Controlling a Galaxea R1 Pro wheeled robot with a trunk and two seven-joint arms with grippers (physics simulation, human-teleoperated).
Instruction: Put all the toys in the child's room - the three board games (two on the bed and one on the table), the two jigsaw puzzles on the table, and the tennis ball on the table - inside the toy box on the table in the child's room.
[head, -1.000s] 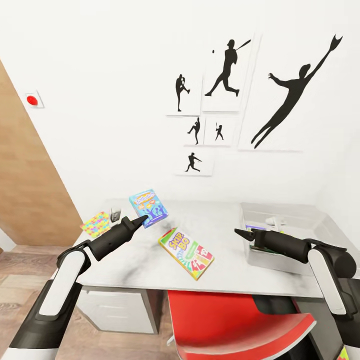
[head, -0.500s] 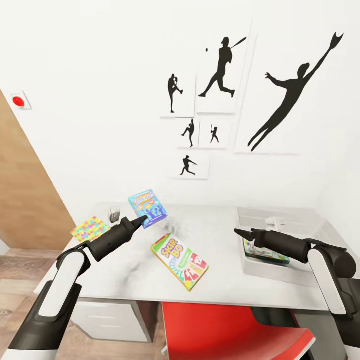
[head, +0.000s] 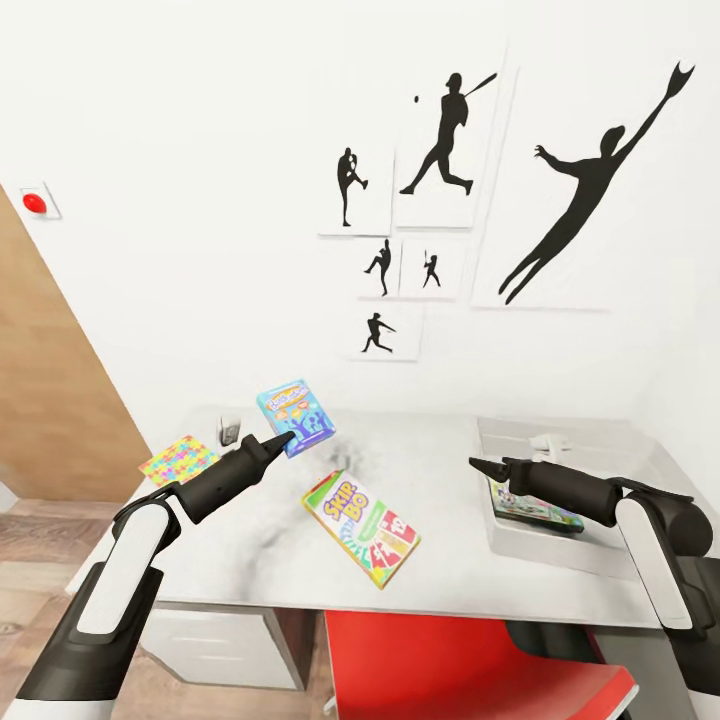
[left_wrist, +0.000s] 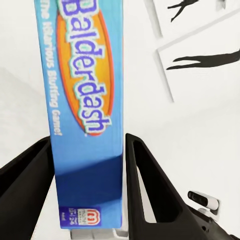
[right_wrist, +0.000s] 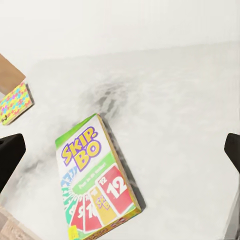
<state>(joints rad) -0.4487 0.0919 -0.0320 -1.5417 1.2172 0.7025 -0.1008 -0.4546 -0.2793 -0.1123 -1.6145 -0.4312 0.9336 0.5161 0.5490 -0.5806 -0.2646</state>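
Nearest the robot, a red chair (head: 470, 660) sits tucked under the front edge of the desk (head: 300, 560). Above the desk the two arms reach forward. The left gripper (head: 288, 434) has its fingers (left_wrist: 150, 185) clamped on the bottom edge of the blue board game (head: 296, 415), lifting it clear of the surface and tilted on end, presumably so it can be carried across to the toy box. The wrist view confirms the hold: the blue box (left_wrist: 85, 115) stands between the two dark fingers, pinched from either side.

The right gripper (head: 478, 465) hovers just before the toy box (head: 560, 540) with nothing in it; its fingers (right_wrist: 11, 155) stand wide apart, one at each edge of the wrist view, looking down on the Skip-Bo box (right_wrist: 95, 185).

That Skip-Bo game (head: 362, 527) lies flat in the middle of the desk, between the two arms and well apart from the bin, not yet put away. Inside the toy box a printed box (head: 535, 510) already lies flat; it is probably the third board game, though the arm hides most of it.

Further left, a jigsaw puzzle (head: 180, 459) lies flat near the desk's far corner. Behind everything, the white wall carries black baseball silhouettes (head: 440, 135).
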